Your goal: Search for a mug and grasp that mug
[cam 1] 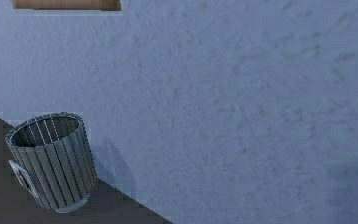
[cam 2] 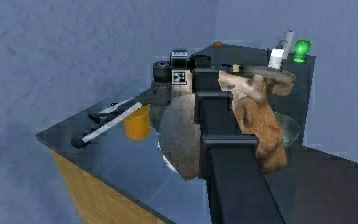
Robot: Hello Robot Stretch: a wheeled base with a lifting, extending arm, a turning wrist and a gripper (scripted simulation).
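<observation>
An orange mug-like cup (cam 2: 137,122) stands on a dark countertop (cam 2: 77,140) in the arm side view. The dark arm bar rises from the bottom edge to two white marker squares. Left of the squares, the gripper (cam 2: 92,128) stretches its thin fingers (cam 2: 112,108) down-left over the counter, close by the orange cup. Whether the fingers touch the cup cannot be told, and I cannot tell whether the gripper holds anything.
A tan animal statue (cam 2: 259,112) and a round grey-tan dish (cam 2: 179,145) sit on the counter by the arm. A green object (cam 2: 302,48) and a white one (cam 2: 277,55) stand farther back. Ahead is a blue-grey wall (cam 1: 227,100) with a slatted grey bin (cam 1: 52,160) on dark floor.
</observation>
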